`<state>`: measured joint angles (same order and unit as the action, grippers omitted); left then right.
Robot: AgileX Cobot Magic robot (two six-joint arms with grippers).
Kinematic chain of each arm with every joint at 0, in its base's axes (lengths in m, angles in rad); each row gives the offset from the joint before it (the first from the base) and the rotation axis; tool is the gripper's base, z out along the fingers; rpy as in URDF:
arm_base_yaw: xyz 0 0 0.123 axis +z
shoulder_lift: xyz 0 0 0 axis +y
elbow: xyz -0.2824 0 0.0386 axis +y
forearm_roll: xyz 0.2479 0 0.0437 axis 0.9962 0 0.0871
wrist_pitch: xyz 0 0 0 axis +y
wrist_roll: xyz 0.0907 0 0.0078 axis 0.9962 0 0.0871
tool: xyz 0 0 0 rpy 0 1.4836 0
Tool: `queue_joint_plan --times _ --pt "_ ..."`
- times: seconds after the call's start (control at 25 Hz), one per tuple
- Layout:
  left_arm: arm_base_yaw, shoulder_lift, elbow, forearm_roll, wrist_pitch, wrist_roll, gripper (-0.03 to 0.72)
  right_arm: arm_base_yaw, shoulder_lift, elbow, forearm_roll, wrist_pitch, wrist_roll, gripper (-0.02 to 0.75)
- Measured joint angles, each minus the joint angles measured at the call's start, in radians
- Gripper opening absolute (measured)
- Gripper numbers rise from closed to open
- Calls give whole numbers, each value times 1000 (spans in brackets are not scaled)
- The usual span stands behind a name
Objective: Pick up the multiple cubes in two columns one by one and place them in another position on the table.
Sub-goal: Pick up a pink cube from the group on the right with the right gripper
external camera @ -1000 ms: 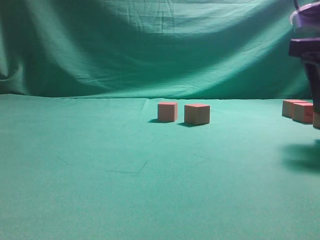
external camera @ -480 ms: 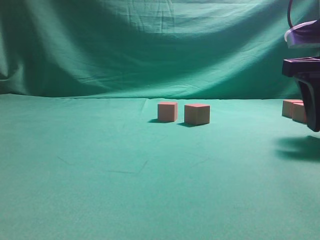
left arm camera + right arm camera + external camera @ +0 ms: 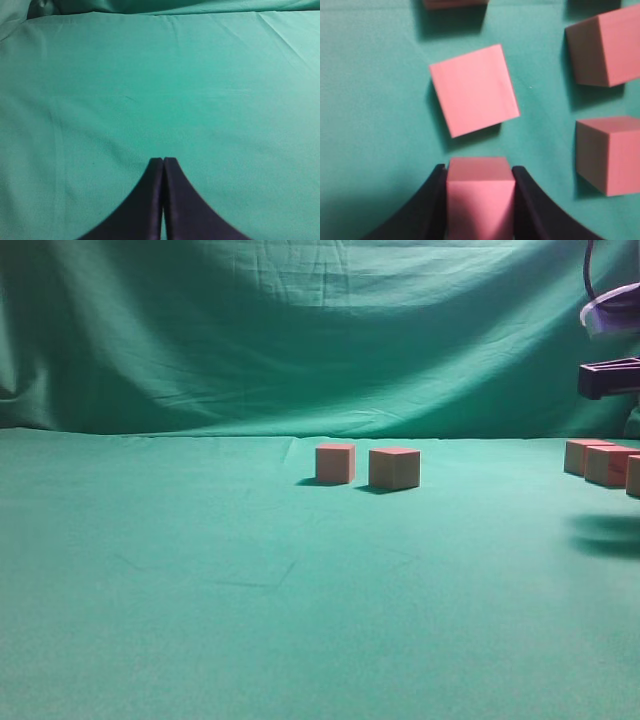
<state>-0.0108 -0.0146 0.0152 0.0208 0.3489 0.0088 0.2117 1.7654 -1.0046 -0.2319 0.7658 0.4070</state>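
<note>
Pink on top and tan-pink down their sides, the cubes are small sharp-edged blocks scattered over the table [image 3: 200,580], whose smooth green cloth runs back to a wrinkled green backdrop [image 3: 300,330]. In the exterior view two cubes stand near the middle, a left one [image 3: 335,463] and a slightly nearer right one [image 3: 394,468], close together but not touching; at the far right edge three more crowd together, a rear one [image 3: 578,456], a middle one [image 3: 608,465] and a front one [image 3: 634,476] cut off by the frame. The right wrist view looks straight down: the right gripper [image 3: 480,200] has its dark fingers [image 3: 432,205] pressed against both sides of a held cube [image 3: 480,197]. Just beyond it a skewed cube [image 3: 474,90] lies flat on the cloth, and two others sit to the right, an upper one [image 3: 607,45] and a lower one [image 3: 610,152], apart from each other. The left gripper [image 3: 163,162] hangs over bare cloth with its fingertips pressed together, grasping nothing.
</note>
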Motion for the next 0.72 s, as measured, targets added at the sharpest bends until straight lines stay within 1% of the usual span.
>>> queue_joint_plan --times 0.16,0.24,0.36,0.52,0.6,0.72 --pt "0 0 0 0 0 0 0 0 4 -12 -8 32 0 265" --pt "0 0 0 0 0 0 0 0 4 -21 17 67 -25 265" --pt "0 0 0 0 0 0 0 0 -42 -33 113 105 -107 265" --pt "0 0 0 0 0 0 0 13 -152 -55 305 133 -284 265" --pt "0 0 0 0 0 0 0 41 -212 -69 381 149 -368 265" --pt "0 0 0 0 0 0 0 102 -285 -99 437 165 -467 265"
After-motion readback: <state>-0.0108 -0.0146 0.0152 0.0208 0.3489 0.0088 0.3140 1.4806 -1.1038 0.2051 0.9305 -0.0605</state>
